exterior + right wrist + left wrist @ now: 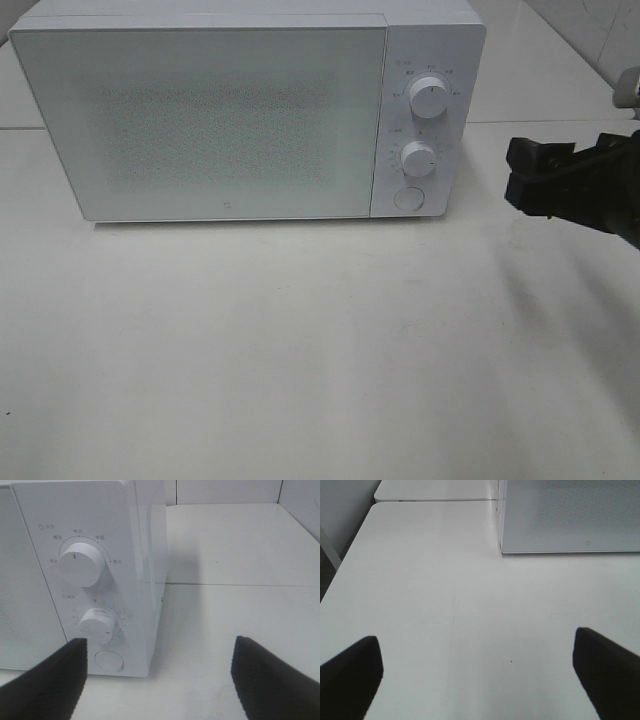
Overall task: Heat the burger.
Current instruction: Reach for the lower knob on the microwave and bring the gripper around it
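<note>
White microwave (250, 115), door (200, 130) finely speckled grey-green (dot mesh), white knobs (428, 100), white table (300, 350), black jaws.

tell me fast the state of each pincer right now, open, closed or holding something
Left pincer: open, holding nothing, over the table.
Right pincer: open, holding nothing, near the microwave.

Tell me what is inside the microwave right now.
The microwave has its door shut, and the speckled white panel lets nothing show through. Whether the burger sits inside cannot be told; no burger appears in any view.
</note>
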Controlling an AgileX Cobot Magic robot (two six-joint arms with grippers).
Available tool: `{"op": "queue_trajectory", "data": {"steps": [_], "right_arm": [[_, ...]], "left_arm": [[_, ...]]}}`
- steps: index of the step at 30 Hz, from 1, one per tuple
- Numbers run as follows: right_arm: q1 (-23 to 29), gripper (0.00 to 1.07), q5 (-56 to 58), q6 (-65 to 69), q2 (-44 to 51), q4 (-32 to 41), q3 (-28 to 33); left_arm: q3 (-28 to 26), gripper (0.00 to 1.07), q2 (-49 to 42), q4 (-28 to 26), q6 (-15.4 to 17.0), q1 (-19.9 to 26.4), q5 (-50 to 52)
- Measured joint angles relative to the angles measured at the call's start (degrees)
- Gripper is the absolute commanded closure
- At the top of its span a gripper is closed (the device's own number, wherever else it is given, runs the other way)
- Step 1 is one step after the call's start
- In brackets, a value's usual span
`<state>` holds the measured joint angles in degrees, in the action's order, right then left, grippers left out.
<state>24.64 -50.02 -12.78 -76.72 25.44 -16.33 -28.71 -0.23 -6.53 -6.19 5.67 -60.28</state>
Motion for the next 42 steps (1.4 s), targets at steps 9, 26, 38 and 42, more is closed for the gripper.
{"op": "queue_trajectory", "data": {"steps": [9, 26, 38, 42], "right_arm": [[10.5, 0.31, -11.6, -4.2, -7.3, 13.9, -0.1], [16.7, 0.31, -17.8, -7.2, -19.3, 23.0, -8.3], [16.7, 0.31, -17.9, -5.2, -28.5, 20.9, -15.9], [16.7, 0.31, -17.9, -5.2, -30.2, 20.7, -17.6]], "left_arm": [[0.0, 0.09, 0.0, 0.0, 0.0, 0.0, 0.0], [0.0, 0.09, 0.0, 0.0, 0.0, 0.0, 0.0], [0.0, 0.09, 0.0, 0.0, 0.0, 0.0, 0.0], [0.0, 0.09, 0.0, 0.0, 0.0, 0.0, 0.0]]}}
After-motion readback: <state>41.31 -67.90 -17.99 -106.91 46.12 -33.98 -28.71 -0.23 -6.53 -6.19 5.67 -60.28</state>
